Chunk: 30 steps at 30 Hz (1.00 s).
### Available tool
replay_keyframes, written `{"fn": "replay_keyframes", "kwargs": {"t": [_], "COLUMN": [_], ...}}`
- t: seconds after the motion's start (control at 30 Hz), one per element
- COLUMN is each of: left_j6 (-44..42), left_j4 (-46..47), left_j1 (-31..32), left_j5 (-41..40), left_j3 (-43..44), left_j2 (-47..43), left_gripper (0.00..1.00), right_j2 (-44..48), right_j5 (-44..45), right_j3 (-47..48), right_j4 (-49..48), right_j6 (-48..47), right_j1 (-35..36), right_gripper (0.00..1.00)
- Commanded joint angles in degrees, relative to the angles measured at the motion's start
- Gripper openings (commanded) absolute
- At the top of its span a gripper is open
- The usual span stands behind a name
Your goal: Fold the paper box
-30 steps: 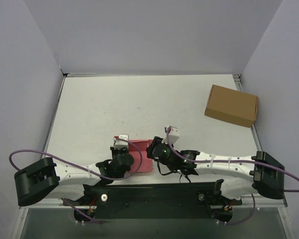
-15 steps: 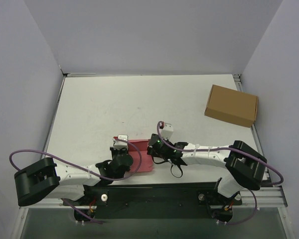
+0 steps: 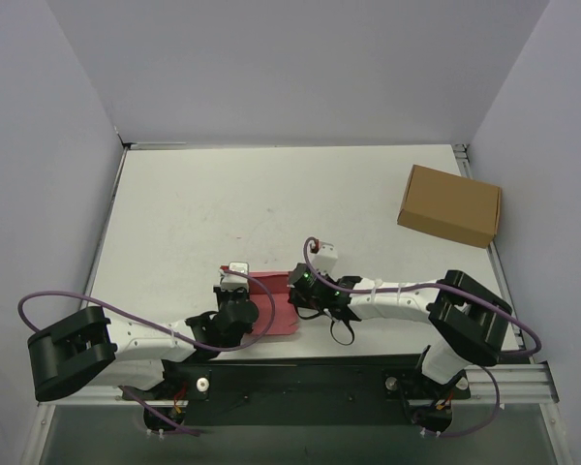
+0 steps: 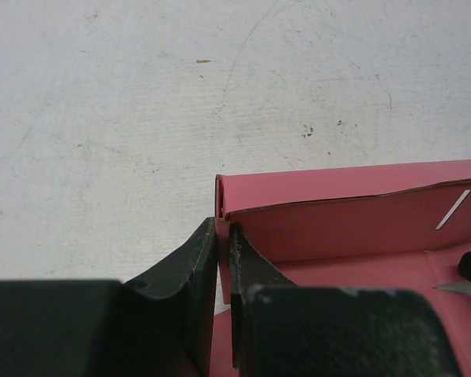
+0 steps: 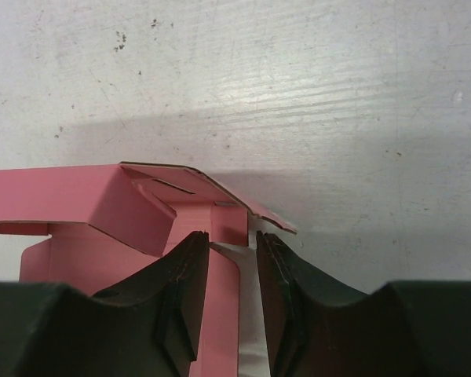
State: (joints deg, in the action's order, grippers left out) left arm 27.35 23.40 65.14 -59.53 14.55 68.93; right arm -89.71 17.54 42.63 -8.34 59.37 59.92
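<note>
Here, a scuffed white worktop (image 3: 271,194), plain walls (image 3: 290,68). The paper box (image 3: 274,308) lies well apart from the cardboard box (image 3: 450,205); left gripper (image 4: 223,259) pinches its side, right gripper (image 5: 232,267), narrowly open, straddles its flap (image 5: 224,330).

Soft, bright, even light falls from above, and the white table (image 3: 194,213) shows no glare. In the right wrist view a broad, soft-edged shadow lies on the table just beyond the paper box (image 5: 86,196) and to its right. Below the box, the left gripper (image 4: 223,228) and right gripper (image 5: 231,237) blur into black masses. The box's edges and the nearby scratches are sharp.
</note>
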Motion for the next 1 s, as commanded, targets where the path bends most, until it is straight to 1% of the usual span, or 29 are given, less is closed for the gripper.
{"fn": "replay_keyframes", "kwargs": {"t": [0.0,0.23,0.4,0.47,0.6,0.7,0.83,0.97], "left_j6": [0.24,0.16,0.16,-0.02,0.16,0.16,0.33,0.33], "left_j4": [2.62,3.06,3.41,3.58,3.76,3.76,3.85,4.02], "left_j1": [-0.19,-0.11,0.24,0.42,0.68,0.77,0.95,1.12], "left_j5": [0.03,0.29,0.29,0.11,0.11,0.2,0.55,0.64], "left_j3": [-0.22,-0.22,-0.22,-0.22,0.13,0.31,0.57,0.75], "left_j2": [-0.37,-0.11,0.42,0.68,1.56,2.18,2.7,3.41], "left_gripper": [0.0,0.0,0.0,0.0,0.0,0.0,0.0,0.0], "right_j2": [-0.55,-2.22,-1.87,-1.35,-1.43,-1.52,-1.69,-3.1], "right_j5": [3.03,1.36,0.92,1.53,2.24,3.72,8.12,8.04], "right_j3": [0.44,0.7,0.61,0.79,2.01,3.15,5.96,6.76], "right_j4": [3.59,0.61,-2.29,-2.82,-3.35,-3.53,-0.63,-0.97], "right_j6": [0.83,-0.31,-1.72,-2.51,-4.09,-5.67,-8.31,-8.84], "right_j1": [-0.16,-0.42,-0.33,-0.24,0.02,1.25,4.23,4.77], "right_gripper": [0.33,0.33,0.29,0.25,0.22,0.17,0.16,0.16]}}
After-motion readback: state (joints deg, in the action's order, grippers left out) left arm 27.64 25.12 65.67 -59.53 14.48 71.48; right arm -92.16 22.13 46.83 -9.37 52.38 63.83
